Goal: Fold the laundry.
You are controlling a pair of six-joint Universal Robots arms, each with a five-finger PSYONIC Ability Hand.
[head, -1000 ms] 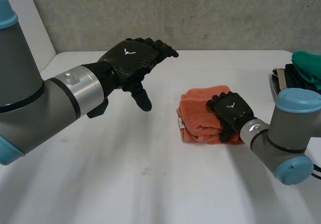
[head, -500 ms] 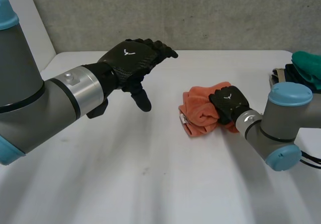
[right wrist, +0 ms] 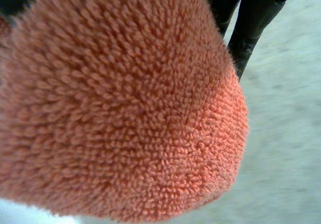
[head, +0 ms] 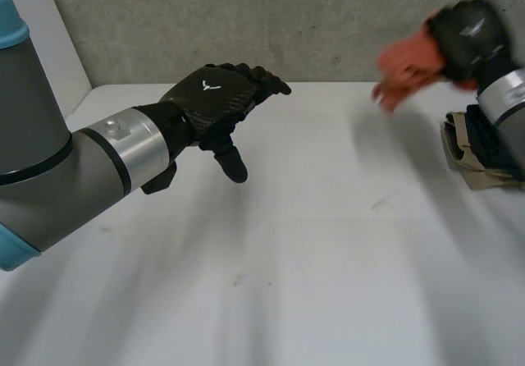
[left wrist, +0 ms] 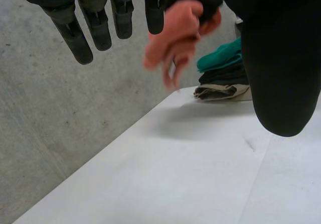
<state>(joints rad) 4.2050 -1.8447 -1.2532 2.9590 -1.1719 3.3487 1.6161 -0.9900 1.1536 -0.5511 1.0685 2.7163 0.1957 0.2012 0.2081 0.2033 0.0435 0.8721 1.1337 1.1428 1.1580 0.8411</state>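
My right hand point(head: 467, 28) is raised high at the table's far right, shut on the folded orange towel point(head: 406, 62), which bulges out of its grip toward the middle. In the right wrist view the towel point(right wrist: 115, 103) sits bunched under the palm, with the fingers point(right wrist: 251, 18) curled behind it. My left hand point(head: 215, 95) hovers open above the table's left middle, fingers straight, holding nothing. Beyond the left hand's fingertips point(left wrist: 75, 28), the left wrist view shows the towel point(left wrist: 173, 38) hanging in the air.
A stack of folded laundry point(head: 476, 148) lies at the right edge of the white table point(head: 312, 243), below the raised towel; a teal piece point(left wrist: 220, 61) tops it. A grey wall point(head: 328, 21) runs behind the table.
My right hand closed on the orange towel, lifted it off the table's middle and swung it up and to the right, above the stack. The left hand has not moved.
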